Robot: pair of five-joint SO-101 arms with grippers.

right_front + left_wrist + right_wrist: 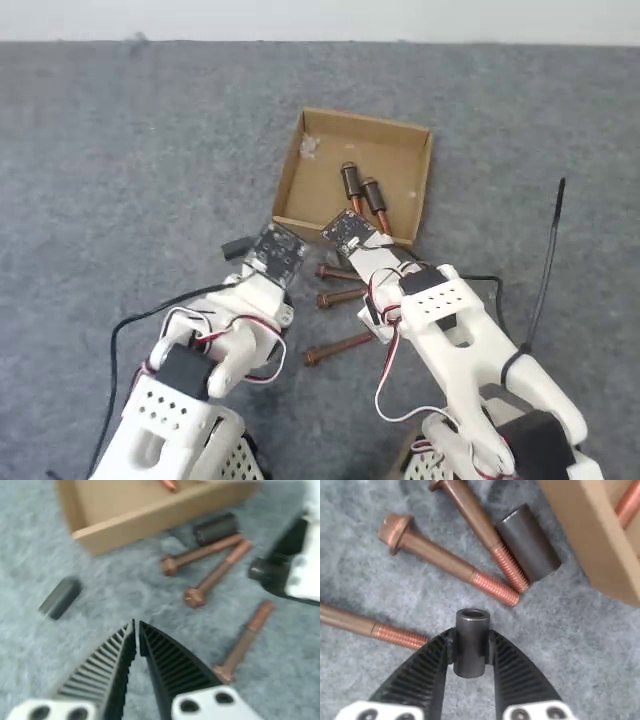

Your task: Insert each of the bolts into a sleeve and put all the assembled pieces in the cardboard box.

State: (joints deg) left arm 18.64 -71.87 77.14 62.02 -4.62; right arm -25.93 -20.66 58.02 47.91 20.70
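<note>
The cardboard box [300,170] sits on grey carpet with two assembled pieces [362,192] inside. Three copper bolts [338,347] lie in front of it, between my arms. My right gripper [471,647] is shut on a dark sleeve [471,640], held roughly level just above the carpet near the threaded ends of the bolts [445,560]. Beside the box wall lies a loose sleeve [530,542]. My left gripper [136,626] is shut and holds nothing, hovering over the carpet left of the bolts [217,575]. Another loose sleeve [61,597] lies farther left.
A small clear scrap [308,147] lies in the box's far left corner. Cables [130,330] trail from the arms, and a black cable tie [548,250] sticks up at the right. Open carpet [120,160] spreads left of the box.
</note>
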